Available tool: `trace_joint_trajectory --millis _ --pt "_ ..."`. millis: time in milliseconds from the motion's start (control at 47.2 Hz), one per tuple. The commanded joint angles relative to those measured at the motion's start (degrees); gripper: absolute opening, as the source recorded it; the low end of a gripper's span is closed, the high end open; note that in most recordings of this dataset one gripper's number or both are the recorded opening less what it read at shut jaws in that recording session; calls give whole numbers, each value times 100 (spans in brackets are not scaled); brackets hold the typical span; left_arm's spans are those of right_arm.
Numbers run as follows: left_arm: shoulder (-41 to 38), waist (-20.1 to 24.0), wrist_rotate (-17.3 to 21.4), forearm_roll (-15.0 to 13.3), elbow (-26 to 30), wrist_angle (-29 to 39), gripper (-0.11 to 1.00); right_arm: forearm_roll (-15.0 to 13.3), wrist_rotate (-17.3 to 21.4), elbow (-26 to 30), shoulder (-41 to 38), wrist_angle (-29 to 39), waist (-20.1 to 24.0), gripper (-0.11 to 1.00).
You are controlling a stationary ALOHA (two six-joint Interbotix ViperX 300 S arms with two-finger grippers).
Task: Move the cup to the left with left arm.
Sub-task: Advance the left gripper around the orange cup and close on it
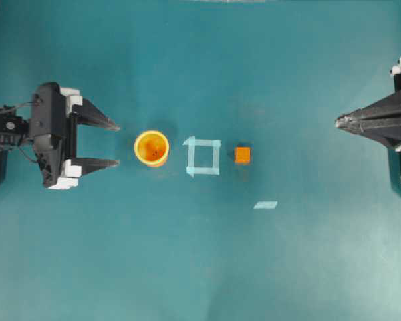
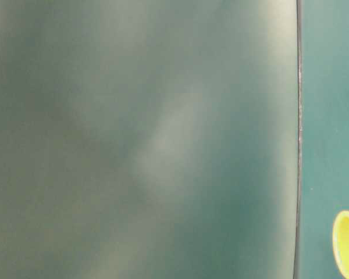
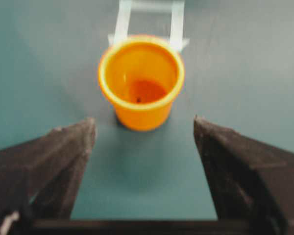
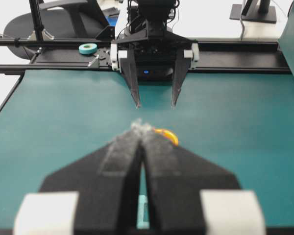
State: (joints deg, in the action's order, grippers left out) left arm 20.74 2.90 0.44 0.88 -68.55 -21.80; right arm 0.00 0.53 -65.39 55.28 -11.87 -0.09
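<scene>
The orange-yellow cup (image 1: 152,148) stands upright on the teal table, just left of a taped square (image 1: 203,156). In the left wrist view the cup (image 3: 141,81) sits ahead of the fingertips, apart from them. My left gripper (image 1: 117,143) is open, its two pointed fingers aimed at the cup with a small gap before it. From the right wrist view the left gripper (image 4: 155,105) faces me across the table, and the cup's rim (image 4: 167,134) peeks past my own fingers. My right gripper (image 1: 339,121) rests shut at the right edge, holding nothing.
A small orange cube (image 1: 242,155) sits right of the taped square. A loose strip of tape (image 1: 265,204) lies toward the front. A roll of green tape (image 4: 87,48) rests on the frame behind the left arm. The cup's rim (image 2: 348,244) shows in the table-level view.
</scene>
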Motion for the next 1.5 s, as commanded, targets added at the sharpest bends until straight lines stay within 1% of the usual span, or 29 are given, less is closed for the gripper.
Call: trace_joint_trajectory --millis 0,254,550,1185,1481 --pt "-202 18 0 9 141 -44 79 9 9 185 -26 0 0 -1" --pt "-844 70 -53 9 422 -53 85 9 9 185 -26 9 0 -1" --pt "-1406 79 0 9 703 -158 85 9 9 185 -26 9 0 -1" --pt "-2241 105 -44 9 958 -1389 85 9 9 185 -26 9 0 -1" --pt "-2637 9 -79 9 1072 -1749 85 9 9 185 -35 9 0 -1"
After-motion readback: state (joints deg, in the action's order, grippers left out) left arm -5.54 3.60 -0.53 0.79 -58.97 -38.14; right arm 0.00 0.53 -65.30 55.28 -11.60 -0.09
